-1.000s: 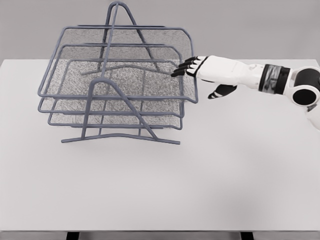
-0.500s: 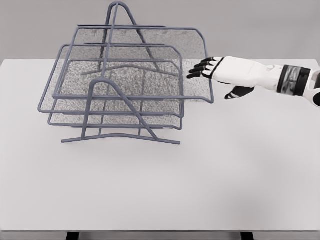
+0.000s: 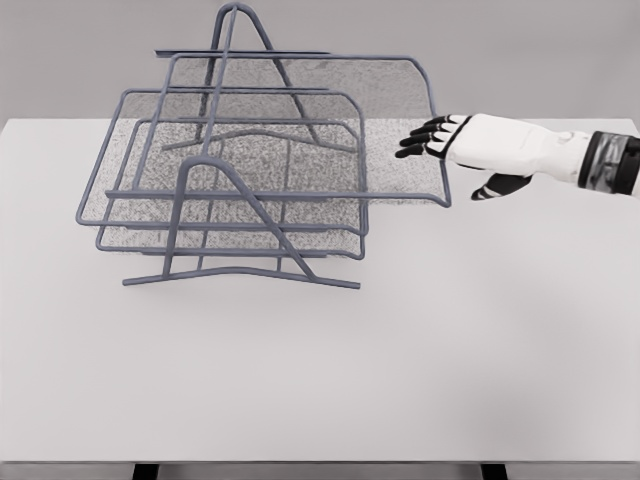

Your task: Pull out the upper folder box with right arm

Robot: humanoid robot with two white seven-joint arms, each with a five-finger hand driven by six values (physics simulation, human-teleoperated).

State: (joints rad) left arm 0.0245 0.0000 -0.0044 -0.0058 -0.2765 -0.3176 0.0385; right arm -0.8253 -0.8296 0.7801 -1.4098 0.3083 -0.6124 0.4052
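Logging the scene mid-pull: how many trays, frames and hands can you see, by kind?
Mesh trays: 3, upper tray slid out to the right, middle tray, lower tray
Wire frame: 1
Robot hands: 1, right hand
Table: 1
Total: 6

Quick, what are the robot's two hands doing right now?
Left hand: not in view.
Right hand: fingers hooked on the right edge of the upper tray; whether it truly grips cannot be told.
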